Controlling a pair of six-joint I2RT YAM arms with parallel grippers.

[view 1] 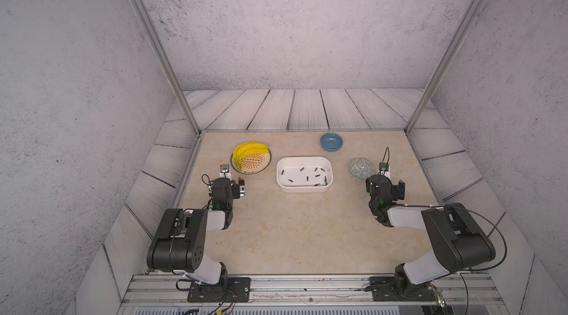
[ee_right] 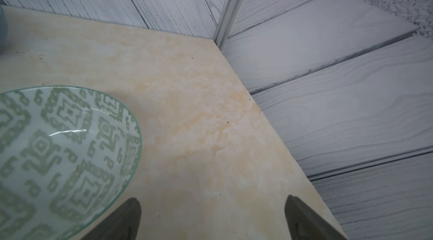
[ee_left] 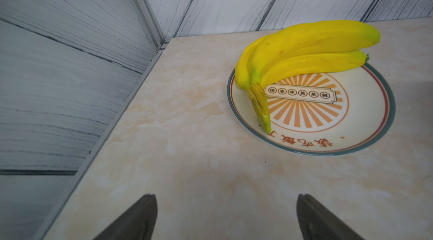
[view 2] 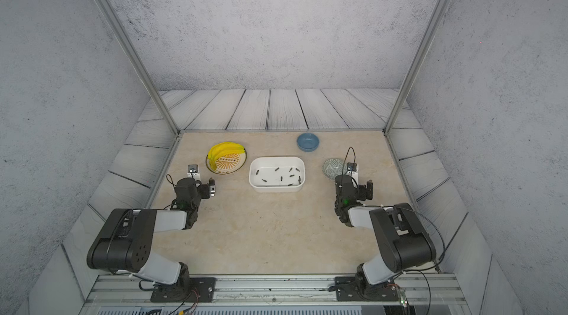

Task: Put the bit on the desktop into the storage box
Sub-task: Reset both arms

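Tabletop point(view 1: 307, 230) is beige with faint marble veining. Box point(view 1: 304, 188) is white and the bits point(view 1: 302, 169) dark. Bananas point(ee_left: 304, 49) are yellow with a green stem. Plate point(ee_left: 367, 114) is cream, with an orange sunburst, red ring and teal rim. Blue bowl point(view 1: 331, 141) is plain. Patterned bowl point(ee_right: 58, 145) is pale with grey-green geometric motifs. Panels point(view 1: 307, 107) are grey wood-plank.

The desktop point(view 1: 292, 236) is a big flat beige top with a faint marble look. A white storage box point(view 1: 307, 189) sits near the middle, and a round plate point(view 1: 262, 169) with orange stripes sits to its left. A blue bowl point(view 1: 331, 141) sits near the back edge, and a green patterned bowl point(view 1: 360, 166) sits to the right of the box, apart from it.
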